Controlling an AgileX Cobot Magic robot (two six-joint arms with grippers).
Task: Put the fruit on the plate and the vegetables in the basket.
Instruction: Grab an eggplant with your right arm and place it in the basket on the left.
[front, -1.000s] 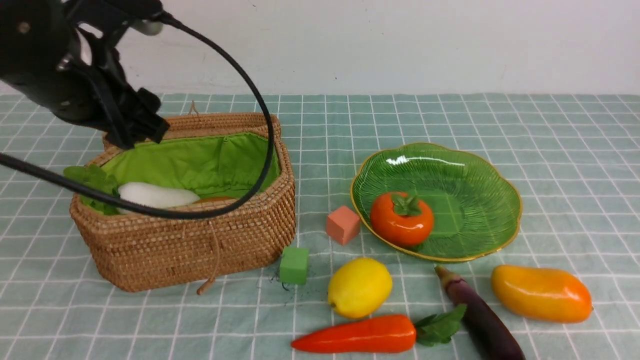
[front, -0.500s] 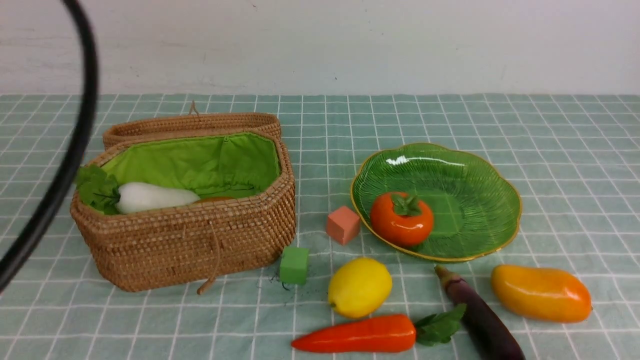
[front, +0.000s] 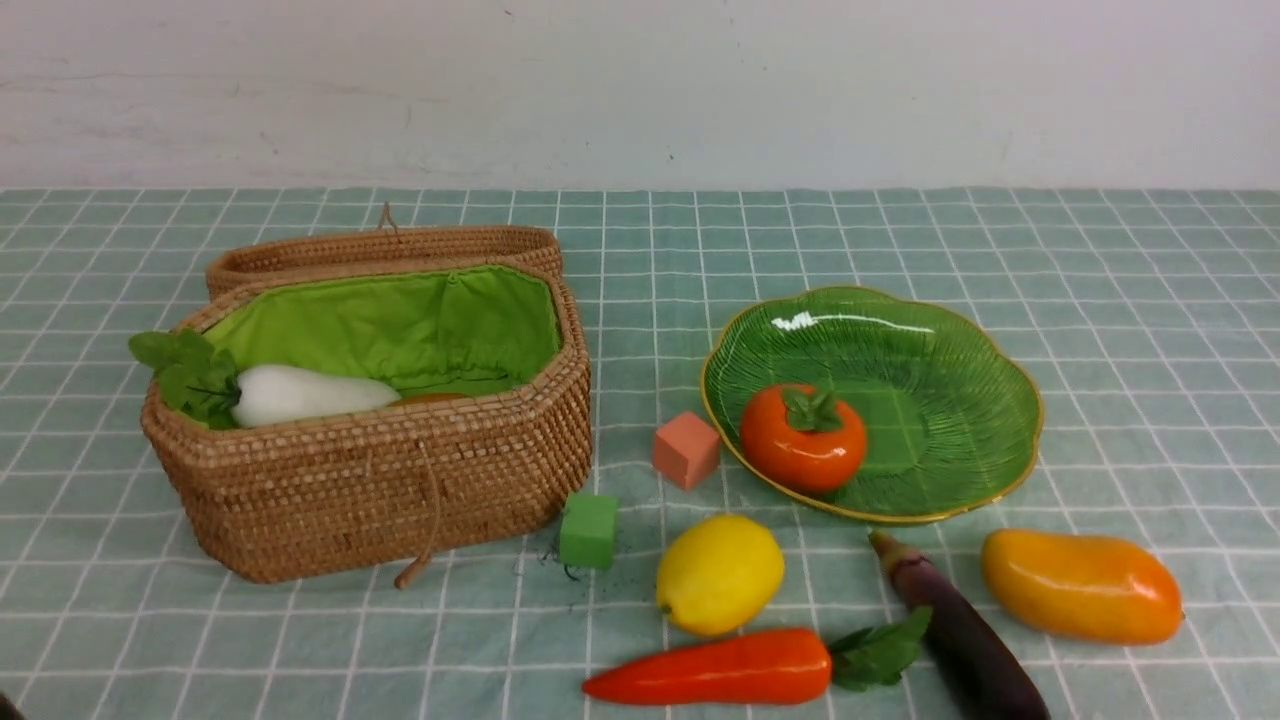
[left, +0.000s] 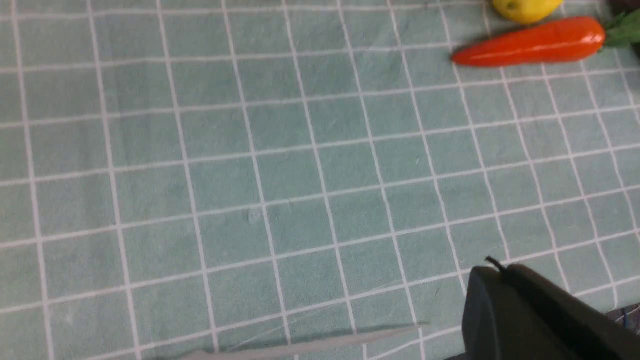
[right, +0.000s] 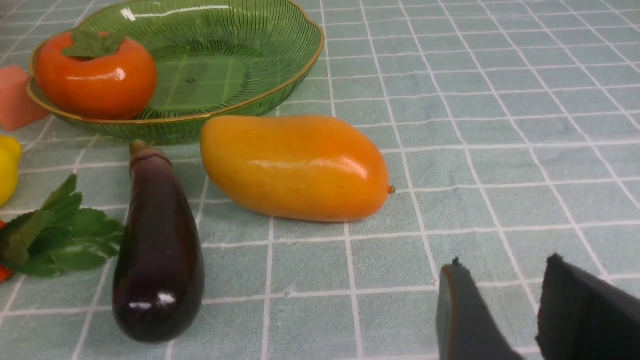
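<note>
Mango (right: 295, 167) lies on the tabletop (right: 500, 100) just beyond the right gripper (right: 502, 280), its jaws part-spread and empty; the left gripper (left: 492, 270) is pressed together, empty. Glossy and rounded, the mango could squirt from an off-centre pinch into the eggplant (right: 157, 245) beside it.

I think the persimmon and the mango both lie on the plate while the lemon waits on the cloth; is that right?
Not quite: only the persimmon is on the plate. The front view shows the mango on the cloth, like the lemon.
</note>
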